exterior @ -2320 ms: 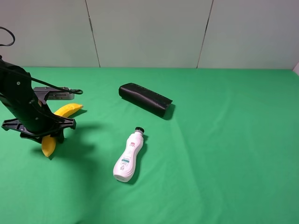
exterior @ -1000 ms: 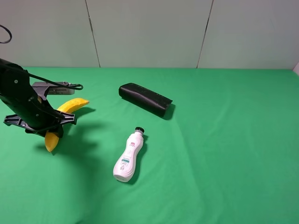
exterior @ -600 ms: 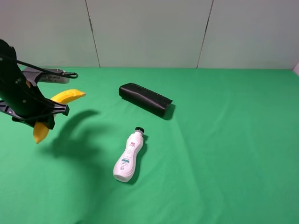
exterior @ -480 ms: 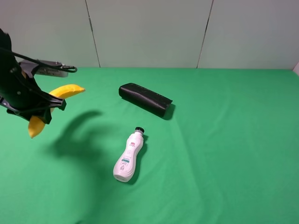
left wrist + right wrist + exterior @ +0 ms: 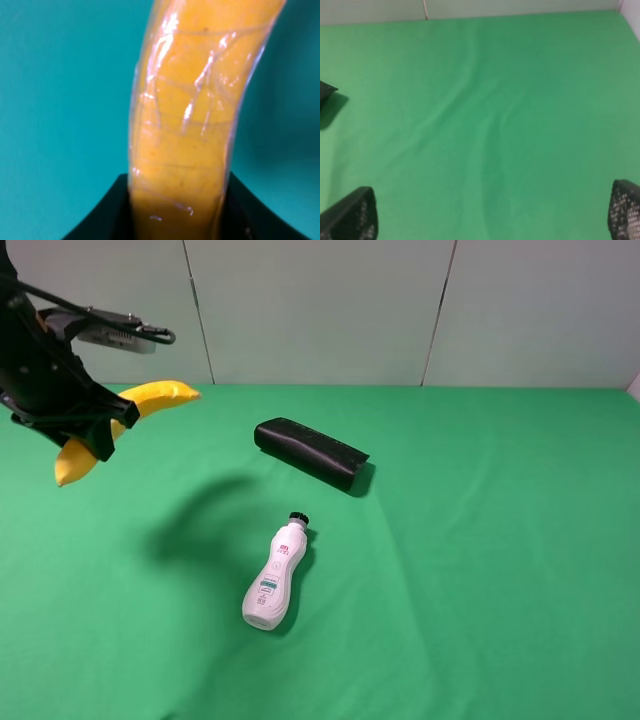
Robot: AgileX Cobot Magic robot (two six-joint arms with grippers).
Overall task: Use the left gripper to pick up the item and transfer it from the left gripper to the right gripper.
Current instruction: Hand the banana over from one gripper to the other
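A yellow banana in clear wrap is held in my left gripper, high above the green table at the far left of the exterior high view. The gripper is shut across the banana's middle, with one end pointing right and the other down-left. In the left wrist view the banana fills the frame, clamped between the black fingers. My right gripper is open and empty over bare green cloth; only its fingertips show. It is out of the exterior high view.
A black oblong case lies mid-table at the back; its corner shows in the right wrist view. A white bottle with a black cap lies on its side in front of it. The green cloth covers the table.
My left gripper has lifted the banana from the table surface up and slightly back, well clear of the cloth. The bottle and the case have not moved.
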